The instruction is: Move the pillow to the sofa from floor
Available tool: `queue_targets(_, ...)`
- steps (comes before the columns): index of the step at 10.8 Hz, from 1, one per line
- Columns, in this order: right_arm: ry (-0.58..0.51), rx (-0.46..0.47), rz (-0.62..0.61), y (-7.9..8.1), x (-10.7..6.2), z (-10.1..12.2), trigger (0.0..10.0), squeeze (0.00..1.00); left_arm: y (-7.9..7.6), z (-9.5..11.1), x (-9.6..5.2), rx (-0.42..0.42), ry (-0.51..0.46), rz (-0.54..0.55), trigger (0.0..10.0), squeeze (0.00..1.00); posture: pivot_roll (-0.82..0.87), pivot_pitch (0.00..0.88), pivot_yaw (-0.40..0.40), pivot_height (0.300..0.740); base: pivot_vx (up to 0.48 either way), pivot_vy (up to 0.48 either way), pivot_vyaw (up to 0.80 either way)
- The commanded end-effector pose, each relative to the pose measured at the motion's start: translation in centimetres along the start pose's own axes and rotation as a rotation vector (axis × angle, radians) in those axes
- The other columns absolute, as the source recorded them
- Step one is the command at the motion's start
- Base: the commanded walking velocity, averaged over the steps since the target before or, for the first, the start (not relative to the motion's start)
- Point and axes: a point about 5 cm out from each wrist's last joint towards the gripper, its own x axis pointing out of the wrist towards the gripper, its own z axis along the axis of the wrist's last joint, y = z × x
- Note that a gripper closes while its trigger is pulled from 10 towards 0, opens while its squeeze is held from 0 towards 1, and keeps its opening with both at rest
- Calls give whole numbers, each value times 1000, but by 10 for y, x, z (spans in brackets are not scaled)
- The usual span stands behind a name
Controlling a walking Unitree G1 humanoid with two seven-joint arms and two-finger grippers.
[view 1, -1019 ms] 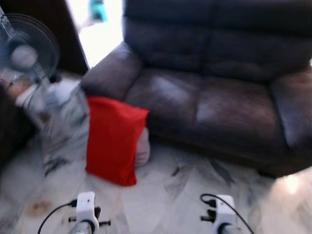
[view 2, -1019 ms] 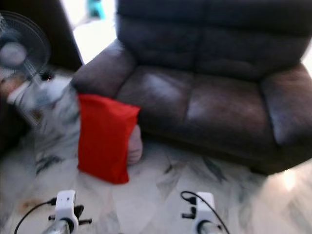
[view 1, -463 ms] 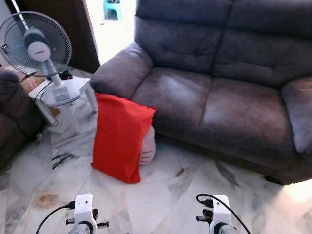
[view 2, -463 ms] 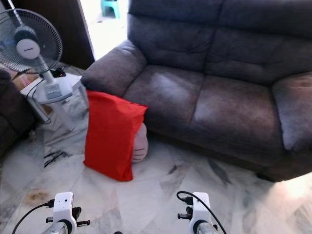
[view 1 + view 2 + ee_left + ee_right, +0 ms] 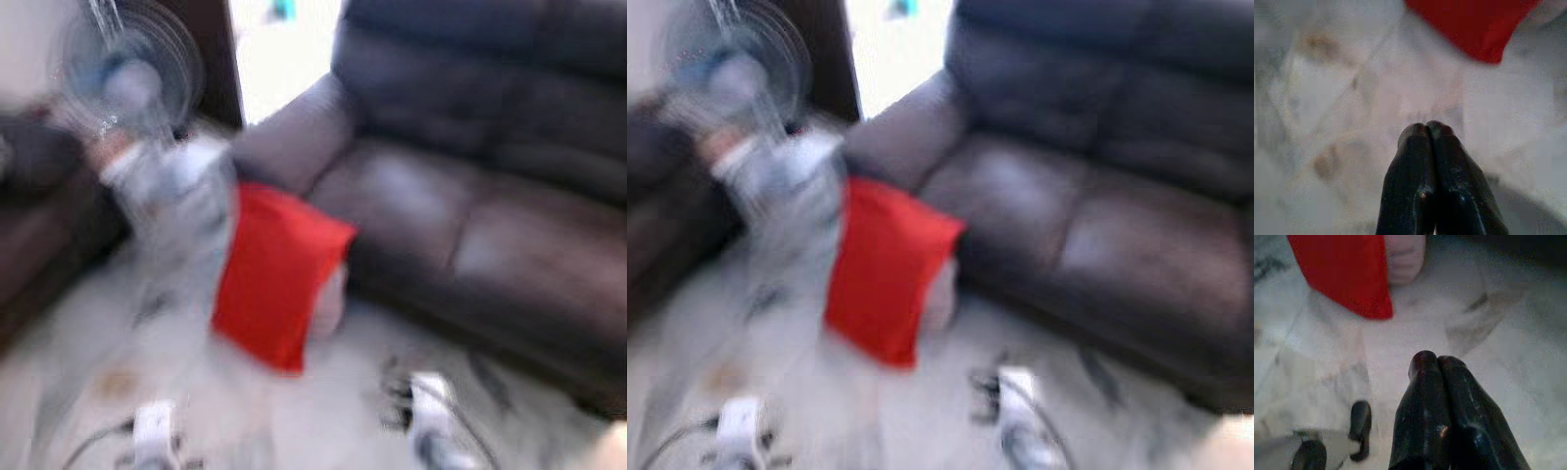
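The red pillow (image 5: 277, 274) stands on end on the marble floor (image 5: 69, 362), leaning against the front of the dark sofa (image 5: 490, 186) just below its left armrest, with a pale cushion-like thing (image 5: 331, 299) tucked behind its lower right edge. Its long axis runs roughly up and down, tipped so the top corner points right and away toward the seat, and the bottom corner points down to the near floor.

Half a second ago the head views were sharp; now they are smeared, and the whole scene has slid to the right and swung slightly in frame, pillow, sofa and fan (image 5: 127, 73) together. That reads as the robot turning or stepping, not as anything moving in the room. The pillow sits against the armrest exactly as it did, so I would judge the task hardly begun: this is approach, and no grasp has been attempted.

The left gripper (image 5: 1426, 128) hangs low over bare floor with its two black fingers pressed together, the pillow's bottom corner ahead of it and well apart. The right gripper (image 5: 1431, 360) is likewise closed on nothing, pointed at the floor near the pillow's lower corner and the pale thing beside it. Both will have to spread before they can take the pillow.
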Motion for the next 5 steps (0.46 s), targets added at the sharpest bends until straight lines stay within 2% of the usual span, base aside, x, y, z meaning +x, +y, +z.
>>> queue_targets(1, 57, 25, -44, -14, -6, -18, 10000, 0, -9, -2, 0, -5, 5, -22, 10000, 0, 95, 112, -8, 740, 409, 0, 0)
queue_targets(2, 58, 2, -39, -14, -6, -18, 10000, 0, -9, -2, 0, -5, 5, -22, 10000, 0, 94, 112, -8, 740, 405, 0, 0)
queue_targets(3, 57, -13, -34, -14, -6, -17, 10000, 0, -10, -2, 0, -5, 5, -23, 10000, 0, 94, 112, -8, 740, 409, 0, 406)
queue_targets(5, 57, -23, -26, -13, -6, -17, 10000, 0, -10, -1, 0, -4, 5, -24, 10000, 0, 94, 112, -8, 740, 407, 0, 800)
